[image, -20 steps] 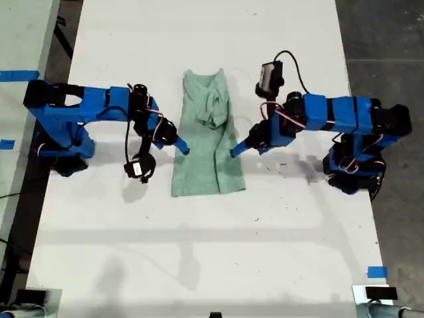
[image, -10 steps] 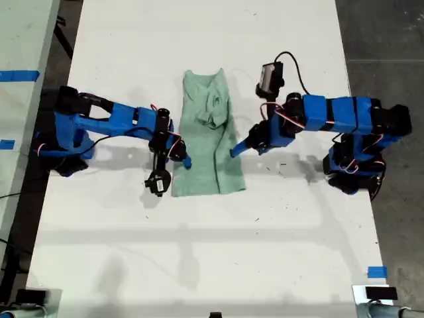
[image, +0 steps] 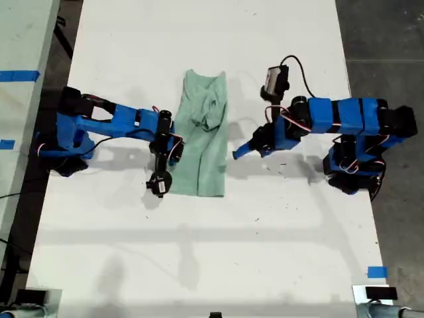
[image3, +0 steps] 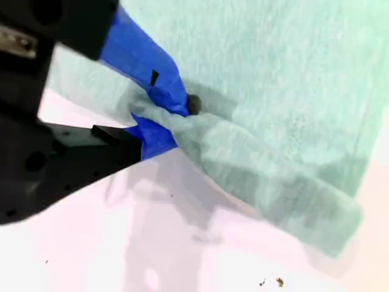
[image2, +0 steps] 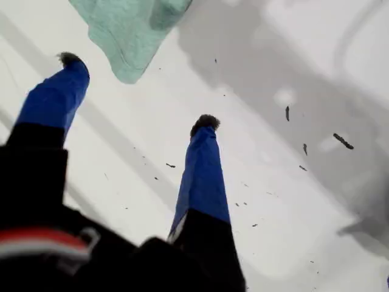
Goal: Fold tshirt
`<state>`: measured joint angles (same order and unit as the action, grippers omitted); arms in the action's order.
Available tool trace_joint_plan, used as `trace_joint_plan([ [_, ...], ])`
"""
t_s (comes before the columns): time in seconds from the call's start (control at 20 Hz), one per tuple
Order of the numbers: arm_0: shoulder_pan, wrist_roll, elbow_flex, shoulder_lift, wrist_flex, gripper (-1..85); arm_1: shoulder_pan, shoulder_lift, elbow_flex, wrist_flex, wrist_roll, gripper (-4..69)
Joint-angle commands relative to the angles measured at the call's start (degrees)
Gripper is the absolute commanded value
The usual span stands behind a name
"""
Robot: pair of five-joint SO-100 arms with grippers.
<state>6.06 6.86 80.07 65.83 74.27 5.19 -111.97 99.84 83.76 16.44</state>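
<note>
Second wrist view shows our second gripper (image3: 163,115) with fingers (image3: 146,64) pinched tight on a bunched edge of the tshirt (image3: 267,91). Our first gripper (image2: 137,91) hangs beside the tshirt's corner, fingers (image2: 203,176) spread wide and holding nothing. The tshirt lies on the white desk (image: 199,252) between both arms.

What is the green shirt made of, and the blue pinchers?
The tshirt looks like soft matte knit cloth: it bunches into folds where my second gripper pinches it. The fingers look like hard black plastic, seemingly wrapped in blue tape.
</note>
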Motion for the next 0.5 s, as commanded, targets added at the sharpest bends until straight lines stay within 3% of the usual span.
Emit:
trace_joint_plan([
  [0.0, -1.2, -0.5, -3.4, 8.5, 5.2, 0.0, -0.7, -3.3, -0.2, -1.4, -0.3, 31.4],
  [0.25, -1.1, 0.2, -18.6, 4.7, 13.2, 0.0, -1.1, -3.4, 0.4, -1.8, -0.6, 31.3],
  [0.45, -1.8, 1.1, -31.9, -8.9, 14.9, 0.0, -1.2, -3.5, 0.4, -2.0, -0.8, 31.1],
])
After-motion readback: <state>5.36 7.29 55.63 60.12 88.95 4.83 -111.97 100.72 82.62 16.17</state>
